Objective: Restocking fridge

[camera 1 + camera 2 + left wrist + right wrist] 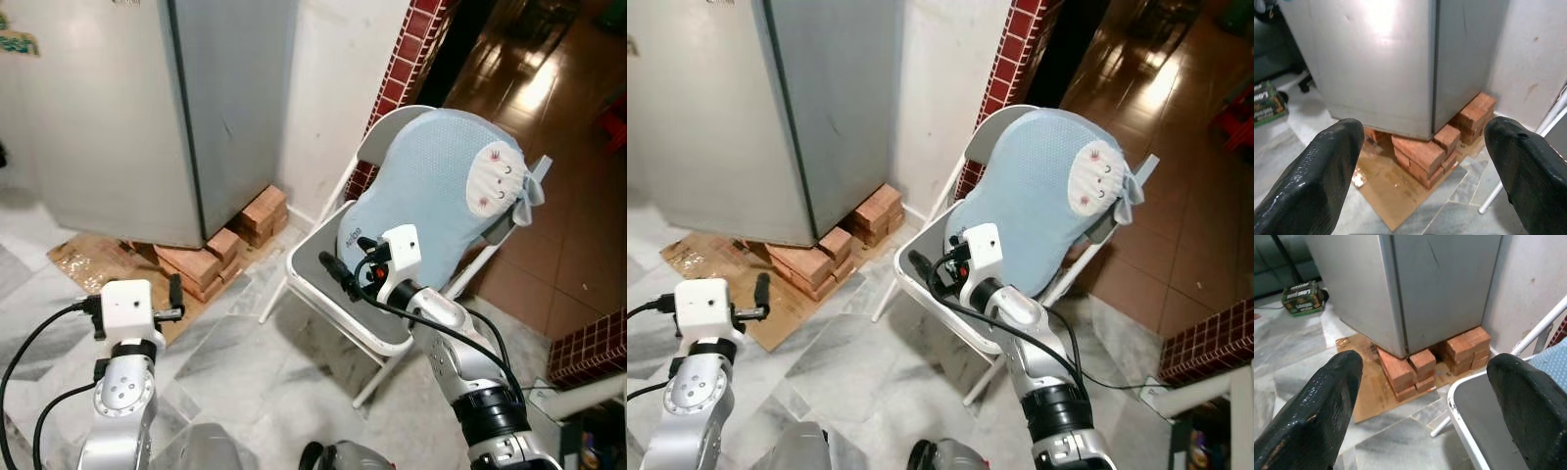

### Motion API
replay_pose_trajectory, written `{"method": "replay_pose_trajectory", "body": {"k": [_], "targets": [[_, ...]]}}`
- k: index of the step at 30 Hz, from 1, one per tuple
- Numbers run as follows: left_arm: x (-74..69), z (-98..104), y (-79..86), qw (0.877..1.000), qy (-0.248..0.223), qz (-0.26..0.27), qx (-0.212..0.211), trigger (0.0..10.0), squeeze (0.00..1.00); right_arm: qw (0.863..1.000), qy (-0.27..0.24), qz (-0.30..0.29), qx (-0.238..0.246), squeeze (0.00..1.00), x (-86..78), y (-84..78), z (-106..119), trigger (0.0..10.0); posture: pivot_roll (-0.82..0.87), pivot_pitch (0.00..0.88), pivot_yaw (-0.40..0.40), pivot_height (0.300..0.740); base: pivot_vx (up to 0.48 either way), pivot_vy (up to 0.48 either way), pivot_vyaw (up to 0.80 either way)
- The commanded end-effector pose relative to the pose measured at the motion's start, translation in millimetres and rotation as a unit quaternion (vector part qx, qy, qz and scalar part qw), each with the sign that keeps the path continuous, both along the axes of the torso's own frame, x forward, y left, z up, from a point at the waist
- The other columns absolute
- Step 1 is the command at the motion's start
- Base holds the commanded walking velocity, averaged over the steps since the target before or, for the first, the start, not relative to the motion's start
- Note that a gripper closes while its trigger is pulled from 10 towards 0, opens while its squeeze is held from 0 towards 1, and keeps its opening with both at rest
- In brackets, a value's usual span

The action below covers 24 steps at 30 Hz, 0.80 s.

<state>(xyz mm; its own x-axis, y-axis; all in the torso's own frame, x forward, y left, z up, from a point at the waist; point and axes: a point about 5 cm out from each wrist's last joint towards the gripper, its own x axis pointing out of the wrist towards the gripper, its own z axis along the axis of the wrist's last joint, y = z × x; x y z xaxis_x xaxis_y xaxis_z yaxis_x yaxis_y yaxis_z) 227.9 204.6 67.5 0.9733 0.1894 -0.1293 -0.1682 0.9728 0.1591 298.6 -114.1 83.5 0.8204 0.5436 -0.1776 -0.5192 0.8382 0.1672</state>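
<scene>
The fridge [147, 108] stands closed on stacked bricks [211, 257] over a sheet of cardboard [93, 259], against the wall; beside it sits a white folding chair [323, 284] with a pale blue cushion [431, 186] leaning on its back. The left claw [176, 294] hangs above the marble floor [245, 362], fingers [1317, 181] spread apart and empty. The right claw [341, 274] hovers over the chair's seat, fingers [1312, 411] likewise apart and holding nothing. No goods to stock can be made out on the seat. The step in hand looks like the approach: turn squarely to the fridge's front, keep both arms clear of the chair frame, step short of the cardboard edge, then find the door's opening side, which cannot be told from here
</scene>
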Motion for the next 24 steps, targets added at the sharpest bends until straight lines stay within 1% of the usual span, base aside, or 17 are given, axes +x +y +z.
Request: {"method": "replay_pose_trajectory", "body": {"k": [1,6,12,15,16,20,22,24], "targets": [[2.7,9.0,-1.6,1.000,-0.018,-0.014,0.012,10.0,0.00,1.000,-0.011,-0.004,0.001,0.00,3.3,2.1,5.5,10.0,0.11,0.078,-0.110,0.740,0.000,0.480,0.00],[5.4,13.5,-6.2,0.999,-0.024,-0.026,0.013,10.0,0.00,1.000,-0.009,0.004,0.005,0.00,3.1,5.7,7.7,10.0,0.11,0.081,-0.115,0.740,0.000,0.480,0.00],[3.2,8.5,-10.7,0.999,-0.018,-0.032,0.011,10.0,0.00,1.000,0.003,-0.001,0.003,0.00,-0.4,4.2,1.0,10.0,0.11,0.064,-0.117,0.740,0.000,0.480,0.00],[4.8,7.2,-12.5,0.999,-0.015,-0.038,0.010,10.0,0.00,1.000,0.014,-0.011,-0.008,0.00,-1.5,2.2,-3.3,10.0,0.11,0.055,-0.119,0.740,0.000,0.480,0.00],[6.9,7.5,-14.0,0.999,-0.013,-0.045,0.003,10.0,0.00,1.000,0.018,-0.011,-0.012,0.00,-2.0,1.4,-4.9,10.0,0.12,0.051,-0.123,0.740,0.000,0.480,0.00],[11.2,11.0,-15.6,0.998,-0.015,-0.061,-0.002,10.0,0.00,0.999,0.028,-0.010,-0.011,0.00,-2.8,0.5,-6.3,10.0,0.12,0.054,-0.126,0.740,0.000,0.480,0.00],[13.3,11.2,-15.4,0.998,-0.013,-0.064,0.003,10.0,0.00,0.999,0.027,-0.015,-0.017,0.00,-1.5,-0.7,-5.6,10.0,0.12,0.060,-0.126,0.740,0.000,0.480,0.00],[18.8,13.7,-15.9,0.997,-0.016,-0.076,0.005,10.0,0.00,0.999,0.028,-0.025,-0.023,0.00,2.4,-2.2,-3.3,10.0,0.11,0.068,-0.115,0.740,0.000,0.480,0.00]]}}
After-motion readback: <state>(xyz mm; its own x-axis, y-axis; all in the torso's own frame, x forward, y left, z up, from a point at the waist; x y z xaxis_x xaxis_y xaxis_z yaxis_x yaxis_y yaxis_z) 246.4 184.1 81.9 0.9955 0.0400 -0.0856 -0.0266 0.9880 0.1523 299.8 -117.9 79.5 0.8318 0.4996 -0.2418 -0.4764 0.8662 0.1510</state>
